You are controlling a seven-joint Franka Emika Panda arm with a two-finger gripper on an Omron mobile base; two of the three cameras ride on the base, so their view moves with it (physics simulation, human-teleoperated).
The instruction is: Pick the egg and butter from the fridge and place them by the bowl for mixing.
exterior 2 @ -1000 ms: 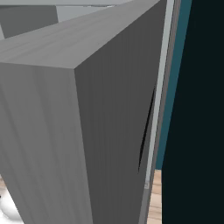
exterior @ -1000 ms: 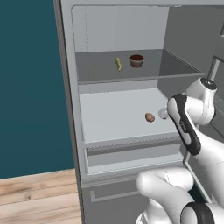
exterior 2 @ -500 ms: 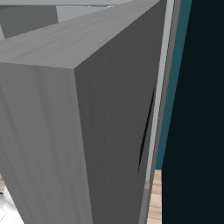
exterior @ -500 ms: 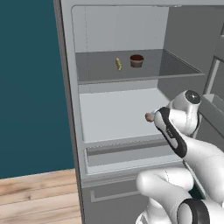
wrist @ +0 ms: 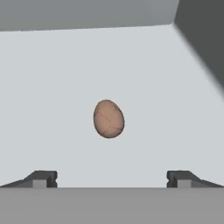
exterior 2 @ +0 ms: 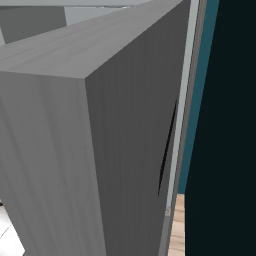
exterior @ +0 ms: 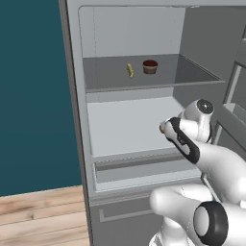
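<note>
The egg [wrist: 109, 119] lies alone on the fridge's [exterior: 134, 122] pale middle shelf, at the centre of the hand view, just above the gripper [wrist: 111, 178] — its fingers spread wide, holding nothing. It looks light, smooth, round and brittle — likely best pinched gently across its narrow middle.

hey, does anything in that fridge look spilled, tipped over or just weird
Nothing stands out. The egg lies alone on the lower shelf; the butter and a brown cup sit on the shelf above. No spills.
</note>
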